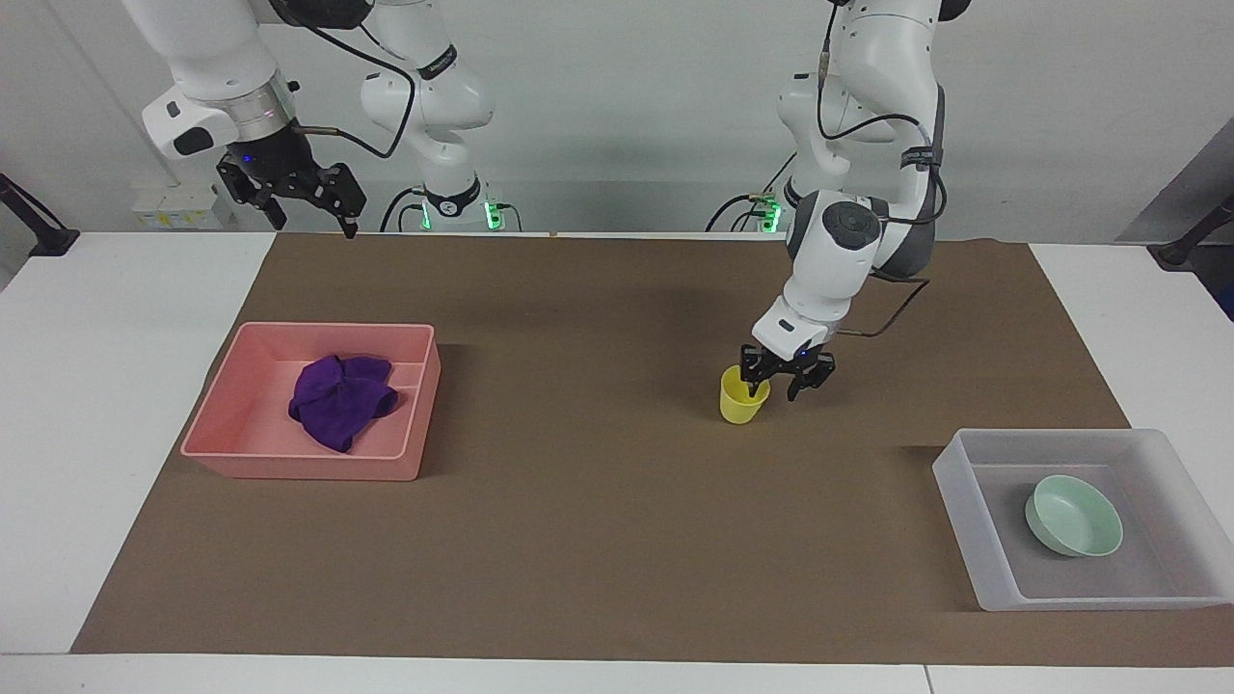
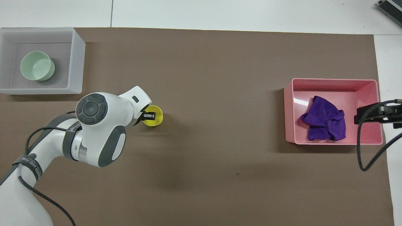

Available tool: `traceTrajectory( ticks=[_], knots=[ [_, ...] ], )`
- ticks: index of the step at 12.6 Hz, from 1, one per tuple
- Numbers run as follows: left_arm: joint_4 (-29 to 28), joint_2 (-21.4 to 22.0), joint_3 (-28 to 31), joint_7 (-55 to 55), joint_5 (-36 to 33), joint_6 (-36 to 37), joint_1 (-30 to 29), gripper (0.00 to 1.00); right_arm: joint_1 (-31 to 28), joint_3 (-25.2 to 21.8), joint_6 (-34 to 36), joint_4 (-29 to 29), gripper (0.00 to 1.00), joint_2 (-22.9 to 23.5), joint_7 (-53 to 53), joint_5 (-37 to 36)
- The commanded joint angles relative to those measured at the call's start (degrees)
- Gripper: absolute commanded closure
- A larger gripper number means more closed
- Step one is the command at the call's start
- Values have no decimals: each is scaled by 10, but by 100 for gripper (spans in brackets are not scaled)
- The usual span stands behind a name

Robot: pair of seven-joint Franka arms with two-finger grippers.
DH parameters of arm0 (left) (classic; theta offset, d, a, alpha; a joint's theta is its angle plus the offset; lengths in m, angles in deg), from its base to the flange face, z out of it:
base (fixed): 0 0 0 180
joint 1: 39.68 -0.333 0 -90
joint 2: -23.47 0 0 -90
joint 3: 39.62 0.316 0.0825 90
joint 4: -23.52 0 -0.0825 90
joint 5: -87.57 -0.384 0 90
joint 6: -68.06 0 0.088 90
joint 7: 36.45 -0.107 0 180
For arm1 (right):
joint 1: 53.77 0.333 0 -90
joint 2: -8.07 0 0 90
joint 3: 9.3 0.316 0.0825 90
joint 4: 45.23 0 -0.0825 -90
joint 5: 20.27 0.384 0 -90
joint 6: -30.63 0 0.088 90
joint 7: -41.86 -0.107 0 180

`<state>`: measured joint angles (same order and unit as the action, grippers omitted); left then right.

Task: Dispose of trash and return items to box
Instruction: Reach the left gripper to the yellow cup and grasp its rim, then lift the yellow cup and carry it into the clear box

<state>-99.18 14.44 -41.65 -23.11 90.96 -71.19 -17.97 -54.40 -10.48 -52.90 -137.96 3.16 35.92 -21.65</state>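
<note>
The yellow cup stands upright on the brown mat, also seen in the overhead view. My left gripper is open and low at the cup, one finger inside its rim and the other outside, toward the left arm's end; it also shows in the overhead view. The mint-green bowl sits in the translucent box. The purple cloth lies bunched in the pink tray. My right gripper is open and empty, raised over the pink tray's edge.
The box with the bowl stands at the left arm's end of the mat, farther from the robots than the cup. The pink tray with the cloth stands at the right arm's end.
</note>
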Motion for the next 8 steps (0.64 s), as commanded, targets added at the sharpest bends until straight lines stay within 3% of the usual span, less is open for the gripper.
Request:
traceTrajectory(
  ticks=[1,4,8],
  knots=[
    [-14,12,10,7,-3,-10,11,100,-10,-2,9,-3,0,-5,19,6],
    [12,17,12,7,-3,12,4,100,-10,-1,-2,-15,0,-9,17,9],
    [132,11,17,-17,-5,118,-59,100,-11,-1,2,-17,0,-12,12,13]
  ],
)
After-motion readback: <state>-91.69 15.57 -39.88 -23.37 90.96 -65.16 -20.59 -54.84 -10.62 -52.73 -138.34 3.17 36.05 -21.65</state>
